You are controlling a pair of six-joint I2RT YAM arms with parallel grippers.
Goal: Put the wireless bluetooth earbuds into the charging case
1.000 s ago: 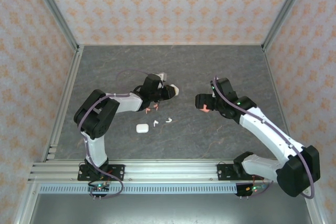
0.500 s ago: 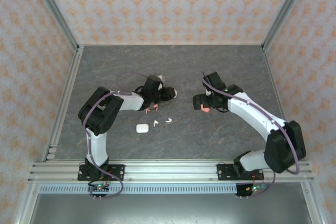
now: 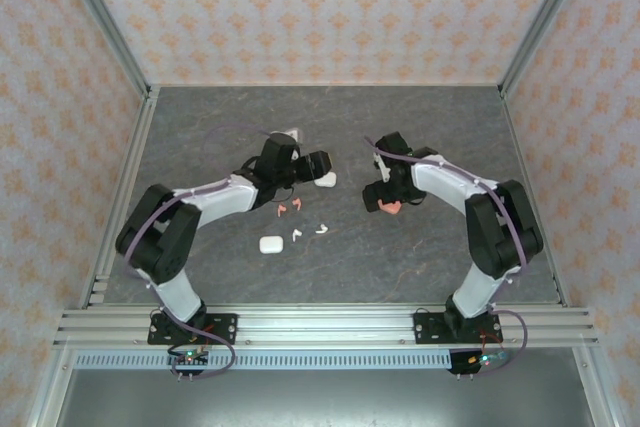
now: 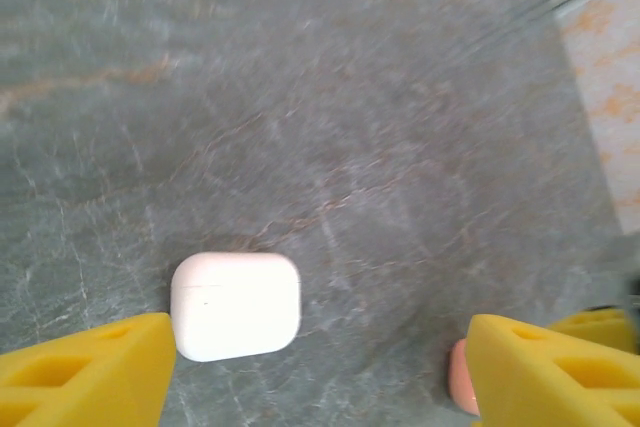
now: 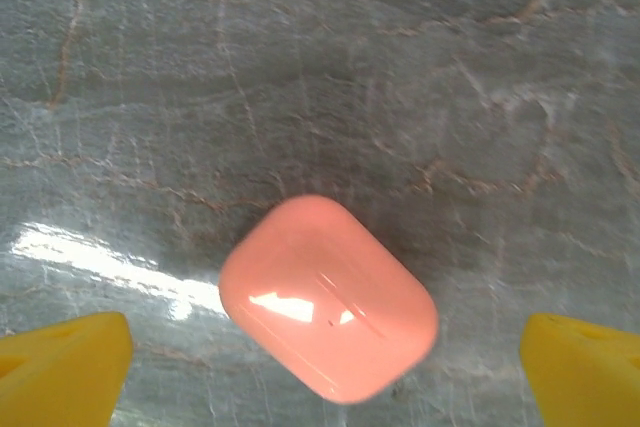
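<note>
Grey marbled worktop (image 3: 200, 137) carries your earbuds (image 3: 284, 211): tiny, stemmed, two coral and two white, lying loose just nearward of the left jaws, outside both pairs. Left jaws gape short of a white case (image 4: 236, 305), right jaws stand wide over a pink case (image 5: 328, 297); neither grips anything.

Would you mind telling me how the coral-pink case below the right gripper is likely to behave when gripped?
The coral-pink case looks like hard plastic, so it should stay stiff. Its glossy, rounded shell shows highlights, so it may slip when squeezed. It lies flat on the table, so rolling seems unlikely.
</note>
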